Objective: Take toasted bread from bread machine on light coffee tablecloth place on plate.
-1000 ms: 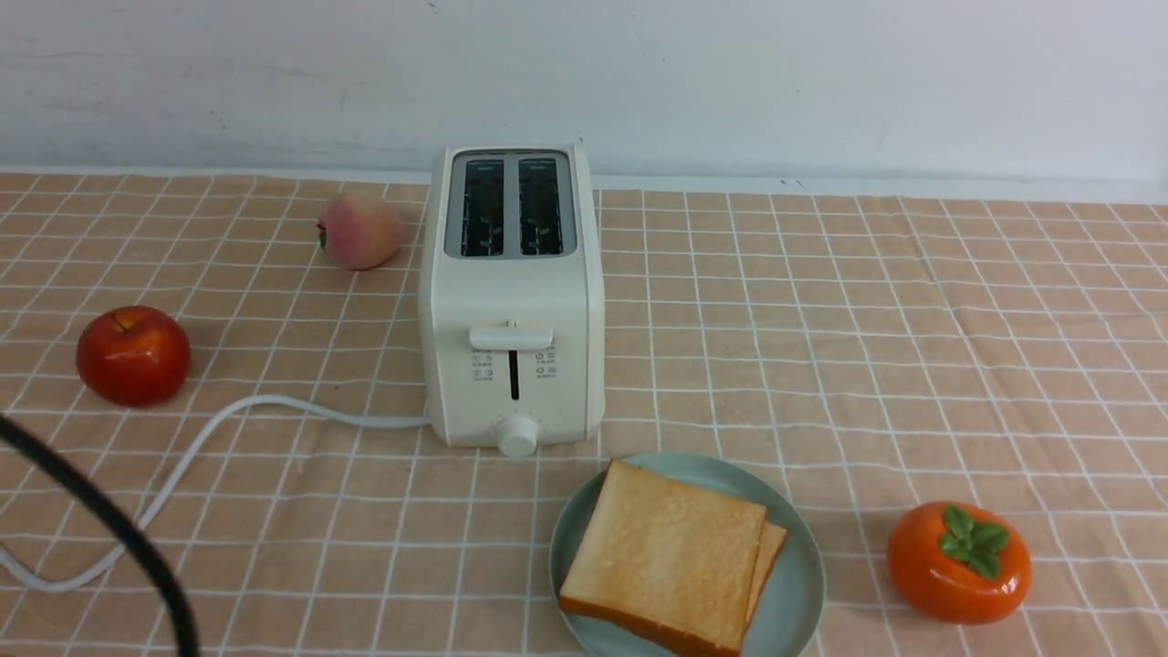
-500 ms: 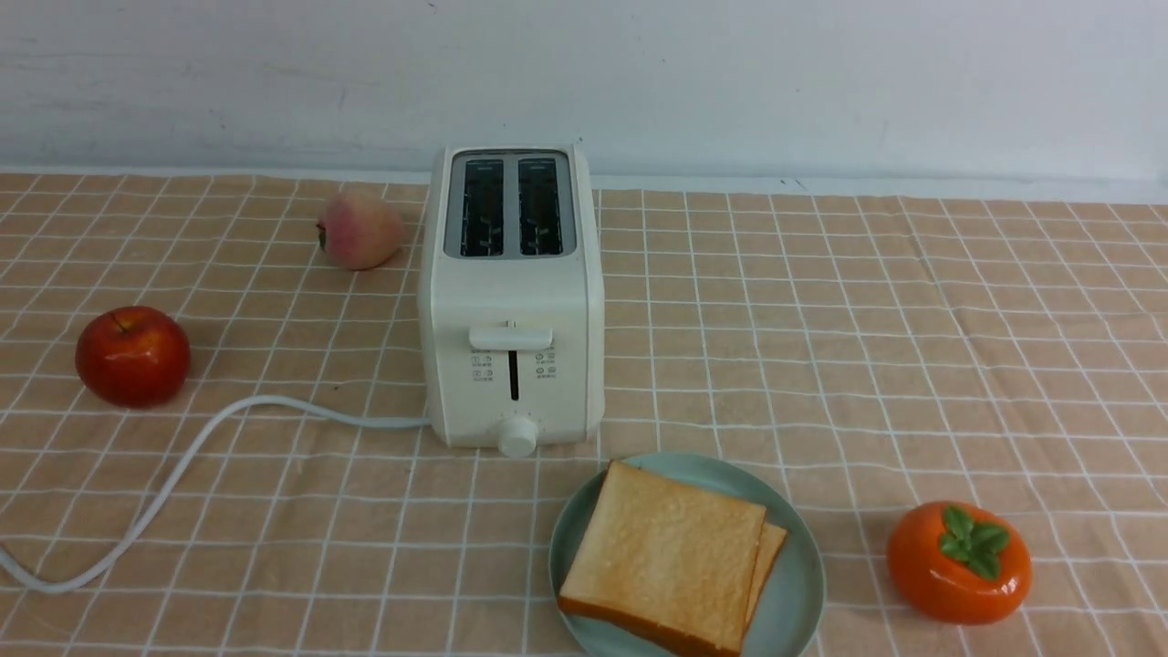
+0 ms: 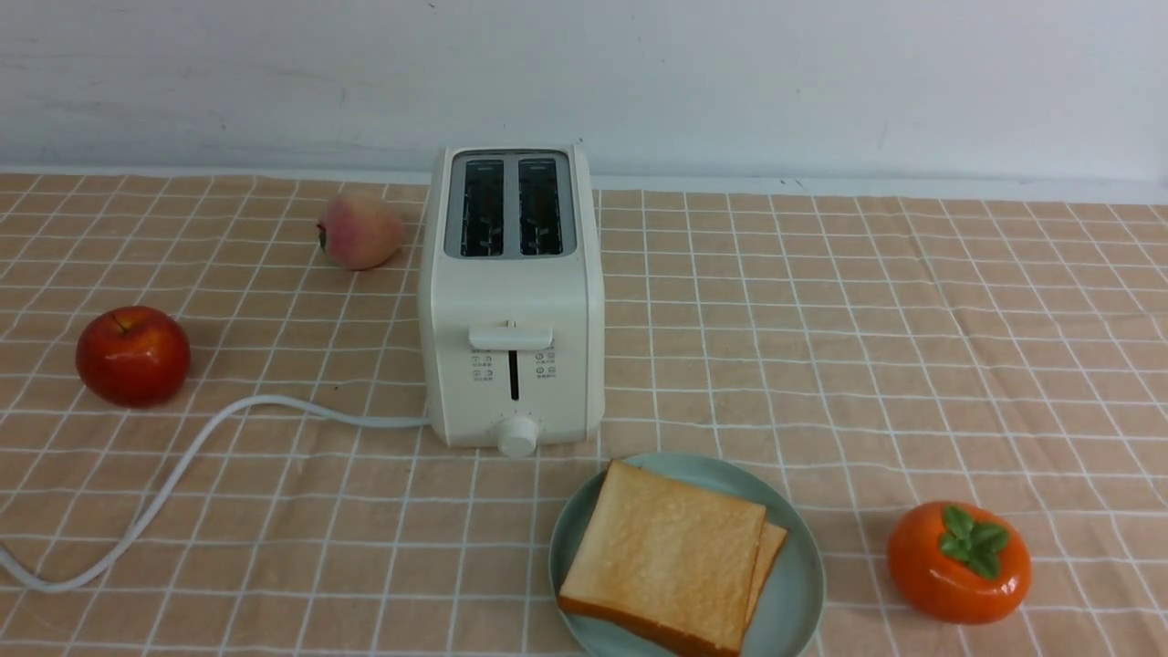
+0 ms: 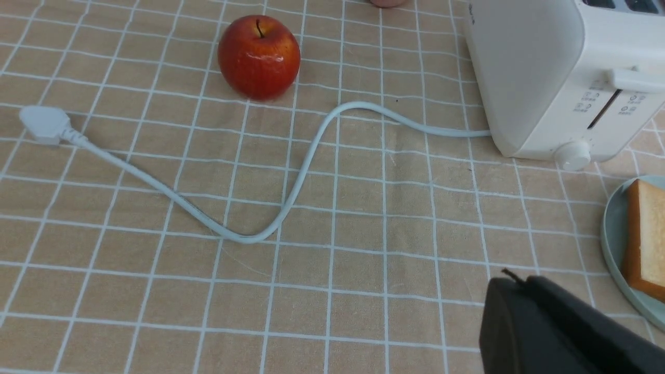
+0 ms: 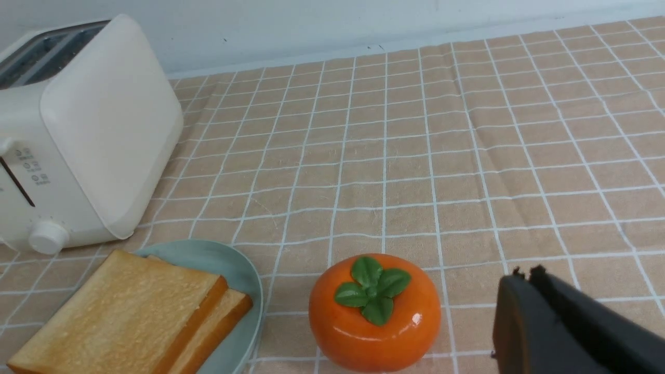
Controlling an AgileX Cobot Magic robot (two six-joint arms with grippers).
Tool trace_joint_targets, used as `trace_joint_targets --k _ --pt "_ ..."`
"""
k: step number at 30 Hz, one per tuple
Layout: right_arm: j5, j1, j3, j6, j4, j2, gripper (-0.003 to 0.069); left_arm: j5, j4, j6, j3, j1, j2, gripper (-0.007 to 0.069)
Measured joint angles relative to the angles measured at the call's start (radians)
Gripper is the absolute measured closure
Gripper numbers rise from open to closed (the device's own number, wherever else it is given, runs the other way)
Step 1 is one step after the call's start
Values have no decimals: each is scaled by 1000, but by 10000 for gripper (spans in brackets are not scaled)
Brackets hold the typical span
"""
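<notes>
Front view: two slices of toasted bread (image 3: 666, 552) lie stacked on the pale blue-green plate (image 3: 800, 584) at the lower centre of the frame. The upper slice covers most of the lower one, whose browned crust edge shows along the right. The plate's near rim runs out of the picture at the bottom. Just behind the plate, left of centre, the cream-white two-slot toaster (image 3: 511, 301) stands upright, with both slots empty, its lever high on the front panel above the dark track and its round knob (image 3: 517, 437) near the base. A white cord (image 3: 228, 411) leaves the toaster's left side and curves to the left edge of the frame; the left wrist view shows it ending in a plug (image 4: 45, 124) that lies on the light coffee tablecloth (image 3: 912, 365) with its white grid.

A red apple (image 3: 133, 356) sits at the left of the frame, and a pink peach (image 3: 360, 230) rests in the upper left, near the toaster. At the lower right is an orange persimmon (image 3: 960, 562) with green leaves, apart from the plate.

Neither gripper appears in the front view. In their own wrist views, the left gripper (image 4: 514, 278) and the right gripper (image 5: 527, 272) are both closed, with nothing held between the dark fingertips.
</notes>
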Motion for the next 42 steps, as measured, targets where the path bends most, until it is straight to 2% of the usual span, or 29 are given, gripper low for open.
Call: trace_joint_targets --k 5,11,16,18,20,24,34,42 --pt "1 0 0 0 0 0 655 -51 80 13 28 0 -6 638" --pt "1 0 0 0 -1 0 648 -215 113 22 225 0 -190 638" --pt "1 0 0 1 -1 0 643 -443 63 42 483 13 -344 638" --pt "1 0 0 1 -1 0 641 -477 23 42 540 34 -382 638" --pt "1 0 0 1 -1 0 638 -518 -58 64 638 103 -414 638" --pt "2 0 0 1 -1 0 633 -593 -118 137 732 122 -415 638" --pt "3 0 0 2 -1 0 619 -555 -130 174 790 121 -415 634" --pt "3 0 0 2 -1 0 606 -557 -132 175 790 44 -416 627"
